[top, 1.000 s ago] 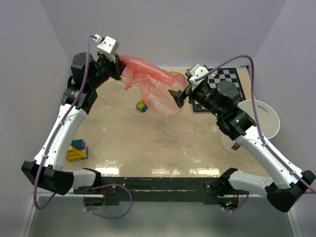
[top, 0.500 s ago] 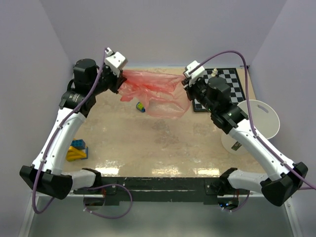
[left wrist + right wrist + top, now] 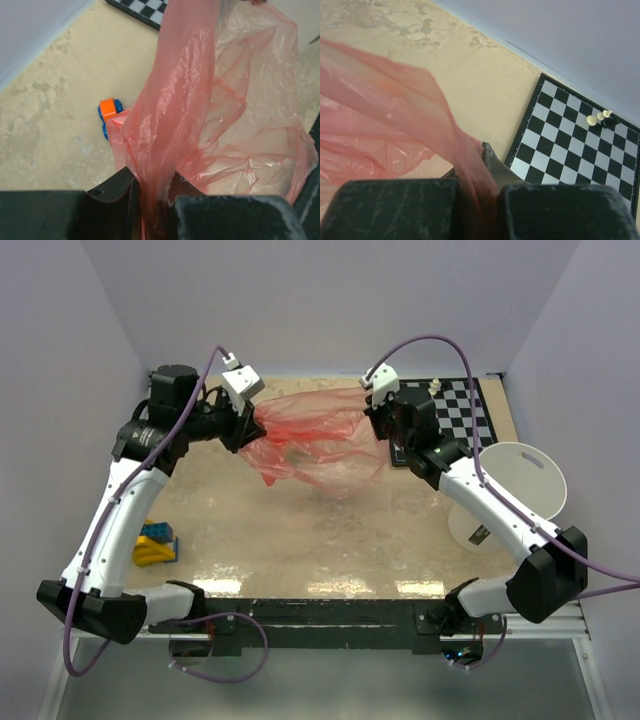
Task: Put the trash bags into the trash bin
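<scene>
Top external view: 2 robot arms hold a red-pink translucent trash bag (image 3: 315,445) stretched between them above the far middle of the counter (image 3: 300,540). The left fingers (image 3: 250,428) sit close together with bunched film pinched in the narrow gap. The right fingers (image 3: 372,425) are pressed together on the bag's opposite edge. The film sags between the 2 holds, and its lowest fold appears to be near or brushing the counter.

The white trash bin (image 3: 550,485) stands well apart at the right, nearer than the checkerboard (image 3: 470,405), with the right forearm crossing in front of it.

The step in hand looks like spreading the bag between the 2 arms. Doing it well likely means keeping both pinches firm and raising the sag clear of the small orange-and-blue toy (image 3: 110,112).
</scene>
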You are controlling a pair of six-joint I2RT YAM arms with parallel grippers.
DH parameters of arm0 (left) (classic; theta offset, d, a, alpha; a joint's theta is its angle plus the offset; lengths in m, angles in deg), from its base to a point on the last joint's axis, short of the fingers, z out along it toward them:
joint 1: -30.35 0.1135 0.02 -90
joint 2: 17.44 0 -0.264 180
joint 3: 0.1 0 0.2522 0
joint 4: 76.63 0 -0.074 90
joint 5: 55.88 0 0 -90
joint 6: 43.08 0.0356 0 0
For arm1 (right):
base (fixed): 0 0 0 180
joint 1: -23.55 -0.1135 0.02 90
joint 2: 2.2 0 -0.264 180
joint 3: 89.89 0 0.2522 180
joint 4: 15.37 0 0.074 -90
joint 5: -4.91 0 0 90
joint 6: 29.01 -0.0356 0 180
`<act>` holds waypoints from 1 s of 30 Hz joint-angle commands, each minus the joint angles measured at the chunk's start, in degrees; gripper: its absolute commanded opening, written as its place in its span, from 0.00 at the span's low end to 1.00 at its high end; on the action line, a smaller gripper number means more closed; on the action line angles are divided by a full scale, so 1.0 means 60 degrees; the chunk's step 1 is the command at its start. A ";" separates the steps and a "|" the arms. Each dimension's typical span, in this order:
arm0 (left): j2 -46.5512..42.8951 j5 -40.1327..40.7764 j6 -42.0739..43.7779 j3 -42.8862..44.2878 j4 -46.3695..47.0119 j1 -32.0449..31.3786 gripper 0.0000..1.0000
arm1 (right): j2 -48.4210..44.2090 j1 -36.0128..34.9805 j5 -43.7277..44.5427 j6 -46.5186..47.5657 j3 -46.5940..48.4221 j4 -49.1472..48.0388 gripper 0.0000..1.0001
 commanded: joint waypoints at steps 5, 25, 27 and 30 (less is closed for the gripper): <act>0.1009 -0.0807 -0.0427 0.1970 -0.1261 0.0387 0.15 | 0.0792 0.0660 0.0631 -0.0087 0.0480 -0.0525 0.00; 0.3583 0.0421 -0.1937 0.1731 0.2561 0.0578 0.00 | 0.2722 0.0850 -0.0541 0.0351 0.3550 -0.0177 0.00; 0.4651 0.1342 -0.1907 0.3456 0.2637 0.0578 0.00 | 0.3600 0.0879 -0.0351 0.0659 0.4985 0.0146 0.00; 0.6424 0.2383 -0.1732 0.7072 0.2184 0.0651 0.00 | 0.5371 0.0981 -0.0278 0.0953 0.8304 0.1373 0.00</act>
